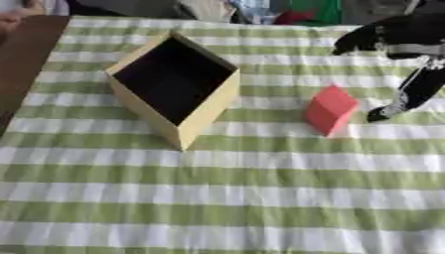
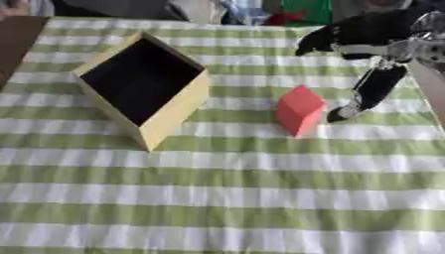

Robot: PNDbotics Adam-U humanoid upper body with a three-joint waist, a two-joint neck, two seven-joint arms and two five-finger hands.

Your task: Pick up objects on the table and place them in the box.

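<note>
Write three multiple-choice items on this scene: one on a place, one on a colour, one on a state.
1. Where is the block relative to the box?
A. inside it
B. on the cloth to its right
C. on its rim

2. What colour is the block?
A. red
B. blue
C. yellow

3. How is the right hand?
A. shut on the block
B. open beside the block
C. inside the box

Key: 1 B, the block lies apart from the box. 2 A, plainly red. 3 B, the right hand hangs with straight fingers next to it, holding nothing.

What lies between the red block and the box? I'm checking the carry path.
Only bare green-and-white striped cloth lies between the red block and the box, as both eye views show.
</note>
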